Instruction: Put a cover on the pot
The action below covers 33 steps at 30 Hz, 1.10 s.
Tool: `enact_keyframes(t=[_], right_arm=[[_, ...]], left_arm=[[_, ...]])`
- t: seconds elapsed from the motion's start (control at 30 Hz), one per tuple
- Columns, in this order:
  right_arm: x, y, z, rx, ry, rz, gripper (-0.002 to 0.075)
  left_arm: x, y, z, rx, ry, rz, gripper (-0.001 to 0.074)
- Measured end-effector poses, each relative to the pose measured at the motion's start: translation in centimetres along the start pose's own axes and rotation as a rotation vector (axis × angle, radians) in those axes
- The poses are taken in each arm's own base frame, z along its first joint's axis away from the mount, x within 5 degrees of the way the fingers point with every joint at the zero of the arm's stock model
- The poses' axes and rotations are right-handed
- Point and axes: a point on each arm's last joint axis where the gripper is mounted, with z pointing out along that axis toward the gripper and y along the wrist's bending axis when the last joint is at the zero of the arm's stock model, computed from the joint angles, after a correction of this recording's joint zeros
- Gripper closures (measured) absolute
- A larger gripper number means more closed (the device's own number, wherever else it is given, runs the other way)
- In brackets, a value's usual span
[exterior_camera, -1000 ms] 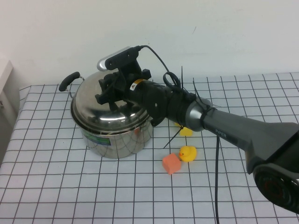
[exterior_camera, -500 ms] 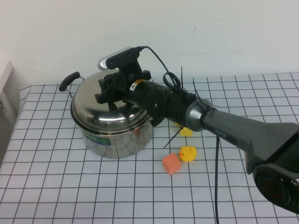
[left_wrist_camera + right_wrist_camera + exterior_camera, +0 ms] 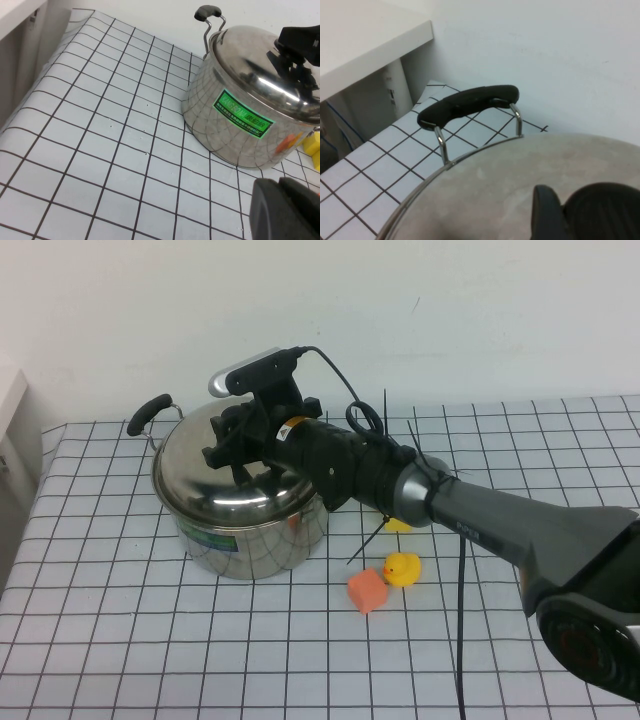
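The shiny steel pot with a green label stands at the table's back left, one black side handle showing. The domed steel lid lies on its rim. My right gripper reaches over the lid's middle and is open at the black knob, with one finger pressed against it. The left wrist view shows the pot and lid from the side. My left gripper is shut and empty, high over the table in front of the pot; it is out of the high view.
A yellow duck and an orange cube lie right of the pot, and another yellow toy sits under my right arm. A black cable hangs from that arm. A white shelf stands at the far left.
My right gripper has shifted slightly down over the lid. The lid now lies flatter on the pot's rim.
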Motion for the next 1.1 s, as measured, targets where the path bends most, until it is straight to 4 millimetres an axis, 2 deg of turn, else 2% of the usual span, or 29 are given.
enact_keyframes(t=[0.07, 0.2, 0.3, 0.37, 0.47, 0.57, 0.67, 0.73, 0.83, 0.87, 0.93, 1.1], right_arm=[[0.0, 0.0, 0.0, 0.001, -0.001, 0.0, 0.0356], [0.0, 0.0, 0.0, 0.0, 0.001, 0.0, 0.0211], [-0.5, 0.1, -0.3, -0.01, 0.012, 0.0, 0.0163], [-1.9, 0.2, -0.9, -0.017, 0.0, -0.007, 0.0154], [-5.4, 0.5, -3.0, -0.028, -0.042, -0.021, 0.0165], [-10.0, 1.0, -6.6, -0.024, -0.138, -0.023, 0.0264], [-12.5, 1.3, -10.7, -0.002, -0.231, -0.007, 0.0422], [-12.9, 1.4, -13.9, 0.02, -0.282, 0.0, 0.0538], [-11.8, 1.2, -18.7, 0.047, -0.295, -0.009, 0.0663], [-11.6, 1.1, -20.2, 0.052, -0.295, -0.022, 0.0685], [-11.8, 1.1, -24.5, 0.053, -0.295, -0.067, 0.0709], [-11.8, 1.2, -33.2, 0.021, -0.261, -0.205, 0.0725]], left_arm=[[0.0, 0.0, 0.0, 0.0, 0.0, 0.0, 0.0738], [0.0, 0.0, 0.0, 0.0, 0.0, 0.0, 0.0738], [0.0, 0.0, 0.0, 0.0, 0.0, 0.0, 0.0738], [0.0, 0.0, 0.0, 0.0, 0.0, 0.0, 0.0738], [0.0, 0.0, 0.0, 0.0, 0.0, 0.0, 0.0738], [0.0, 0.0, 0.0, 0.0, 0.0, 0.0, 0.0738], [0.0, 0.0, 0.0, 0.0, 0.0, 0.0, 0.0738], [0.0, 0.0, 0.0, 0.0, 0.0, 0.0, 0.0738], [0.0, 0.0, 0.0, 0.0, 0.0, 0.0, 0.0738], [0.0, 0.0, 0.0, 0.0, 0.0, 0.0, 0.0738], [0.0, 0.0, 0.0, 0.0, 0.0, 0.0, 0.0738], [0.0, 0.0, 0.0, 0.0, 0.0, 0.0, 0.0738]])
